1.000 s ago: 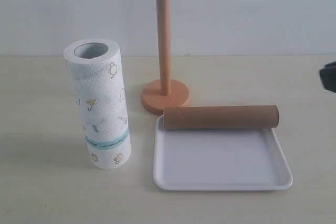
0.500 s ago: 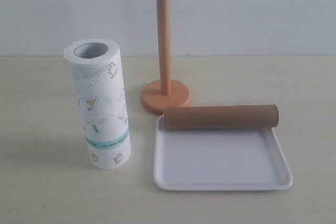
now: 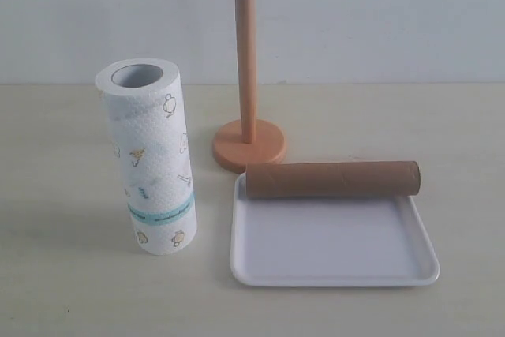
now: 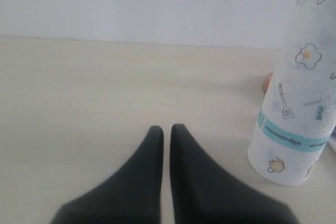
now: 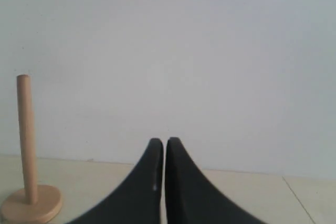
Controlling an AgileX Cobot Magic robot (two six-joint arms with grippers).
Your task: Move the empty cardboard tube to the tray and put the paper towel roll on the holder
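Note:
The brown empty cardboard tube (image 3: pixel 332 178) lies on its side across the far rim of the white tray (image 3: pixel 333 274). The paper towel roll (image 3: pixel 148 155) stands upright on the table to the left of the tray; it also shows beside my left gripper (image 4: pixel 167 128) as the paper towel roll (image 4: pixel 297 103). The wooden holder (image 3: pixel 248 128) stands bare behind the tray, and the holder (image 5: pixel 27 156) shows off to one side in the right wrist view. My right gripper (image 5: pixel 164 140) is shut on nothing and points at the wall. The left gripper is shut too. Neither gripper shows in the exterior view.
A pale wooden table (image 3: pixel 63 290) runs back to a plain white wall (image 3: pixel 379 13). A bare stretch of table (image 4: pixel 105 87) lies ahead of the left gripper.
A dark part of the right arm at the right edge of the exterior view one second ago has withdrawn out of sight. The cardboard tube has shifted very slightly on the tray rim.

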